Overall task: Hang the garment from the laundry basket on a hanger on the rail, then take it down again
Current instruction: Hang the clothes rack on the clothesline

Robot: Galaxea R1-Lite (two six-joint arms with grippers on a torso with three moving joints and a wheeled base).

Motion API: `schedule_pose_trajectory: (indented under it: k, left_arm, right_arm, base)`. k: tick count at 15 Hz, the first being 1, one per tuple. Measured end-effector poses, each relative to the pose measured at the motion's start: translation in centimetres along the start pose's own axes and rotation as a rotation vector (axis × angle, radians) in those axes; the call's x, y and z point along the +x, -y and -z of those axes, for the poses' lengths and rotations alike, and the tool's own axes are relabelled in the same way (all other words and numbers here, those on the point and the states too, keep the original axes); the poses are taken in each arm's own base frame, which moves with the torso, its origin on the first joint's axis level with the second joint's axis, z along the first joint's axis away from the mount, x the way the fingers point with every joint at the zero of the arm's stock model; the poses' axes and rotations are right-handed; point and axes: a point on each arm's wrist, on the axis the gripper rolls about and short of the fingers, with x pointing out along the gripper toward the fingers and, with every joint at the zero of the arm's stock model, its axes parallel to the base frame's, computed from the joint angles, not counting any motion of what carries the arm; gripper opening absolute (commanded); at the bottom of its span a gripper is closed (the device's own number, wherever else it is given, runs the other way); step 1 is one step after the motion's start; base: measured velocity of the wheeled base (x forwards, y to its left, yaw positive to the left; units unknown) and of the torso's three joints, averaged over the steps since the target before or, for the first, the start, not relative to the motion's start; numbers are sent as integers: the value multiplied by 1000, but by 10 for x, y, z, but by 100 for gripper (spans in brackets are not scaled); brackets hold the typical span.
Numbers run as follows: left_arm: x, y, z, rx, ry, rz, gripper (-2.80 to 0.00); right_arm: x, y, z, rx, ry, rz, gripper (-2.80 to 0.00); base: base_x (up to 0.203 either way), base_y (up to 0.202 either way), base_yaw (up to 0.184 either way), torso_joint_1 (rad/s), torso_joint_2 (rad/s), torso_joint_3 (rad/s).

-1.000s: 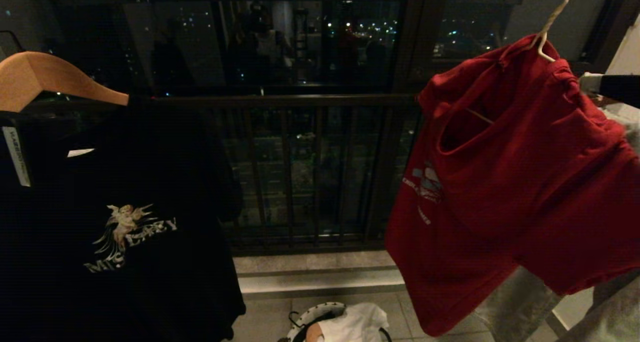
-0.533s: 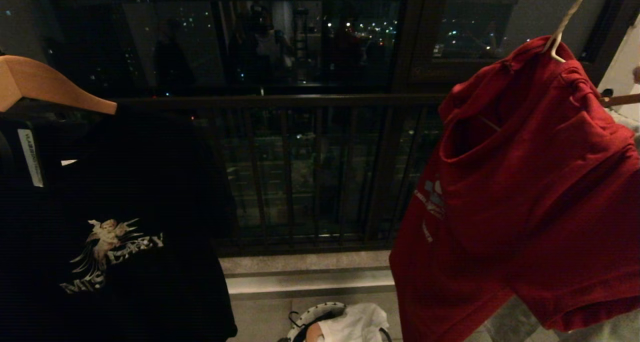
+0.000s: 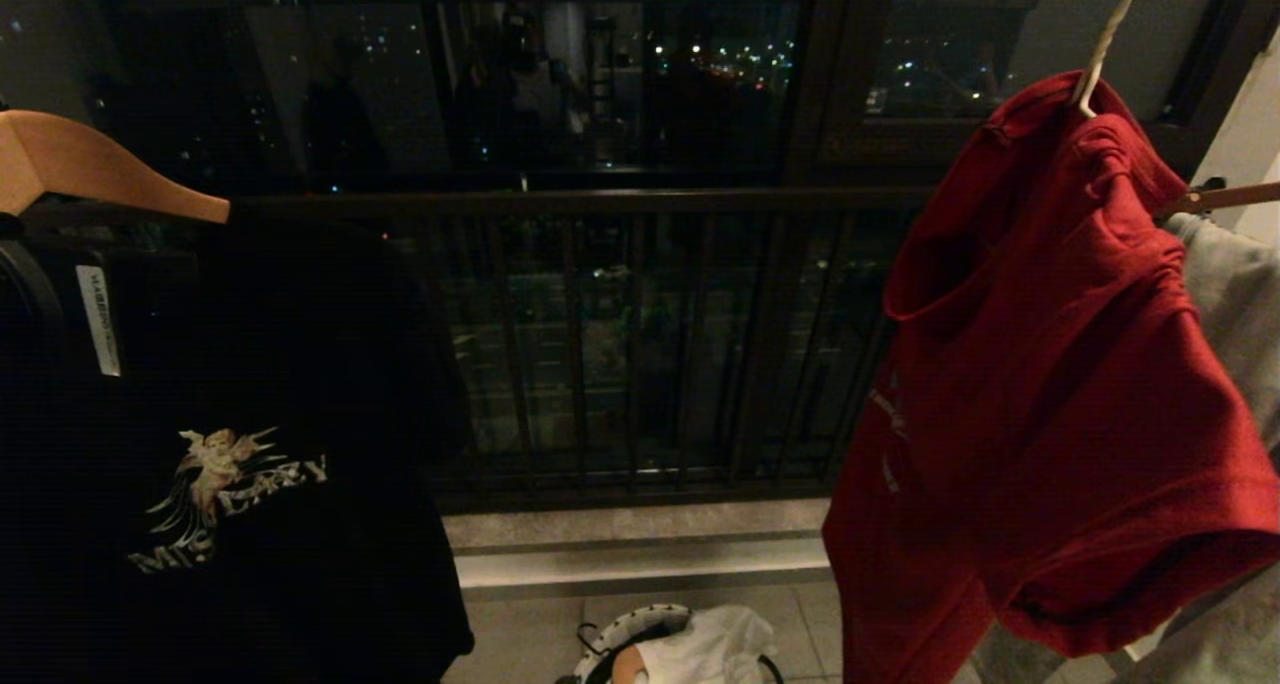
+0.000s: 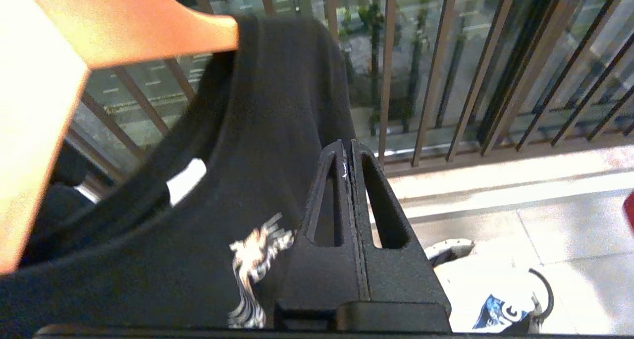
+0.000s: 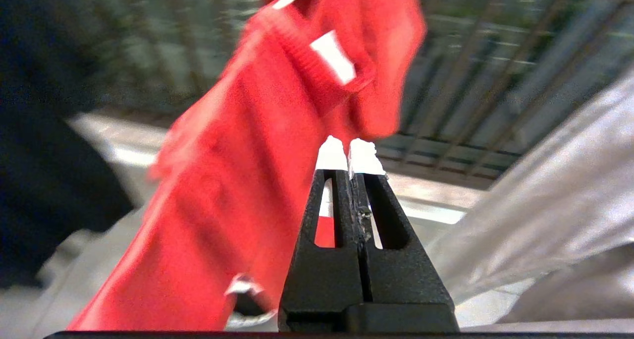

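Observation:
The red garment (image 3: 1040,364) hangs at the right on the thin white hanger (image 3: 1102,39), whose neck runs up out of the head view; the rail is out of view. The laundry basket (image 3: 625,629) stands on the floor at the bottom centre with a white T-shirt (image 3: 715,649) in it. Only my left gripper shows in the head view. My right gripper (image 5: 349,150) is shut and empty, just clear of the garment (image 5: 237,180), below its white neck label (image 5: 333,56). My left gripper (image 4: 346,148) is shut and empty in front of the black T-shirt (image 4: 257,131), left of the basket (image 4: 448,247).
A black T-shirt (image 3: 220,444) on a thick wooden hanger (image 3: 90,164) fills the left. A grey garment (image 3: 1235,304) on another wooden hanger (image 3: 1220,199) hangs just behind the red one. A dark balcony railing (image 3: 620,204) and a step (image 3: 640,554) lie ahead.
The red garment has swung right and turned more edge-on, hiding most of its print. The arm end at the right edge has left the head view. The black T-shirt has drifted left.

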Motion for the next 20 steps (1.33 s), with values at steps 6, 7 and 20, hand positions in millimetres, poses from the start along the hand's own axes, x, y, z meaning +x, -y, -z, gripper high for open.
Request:
schedule_pose_trajectory:
  k: [6,7,20]
  left_arm:
    - [5,3,4,14,-22,2,-280]
    - [5,3,5,16,-25,3,-280]
    - [27,23,10,-35,18,101,-280]
  right_arm:
    - [-3,-1,0,-3,3,-58,-280]
    - [-1,-2,0,-7,-2,-66,-280]
    - [53,-18,0,-30,-98,-93,-280]
  base:
    - [0,0,0,0,0,0]
    - [0,0,0,0,0,0]
    - [0,0,0,0,0,0]
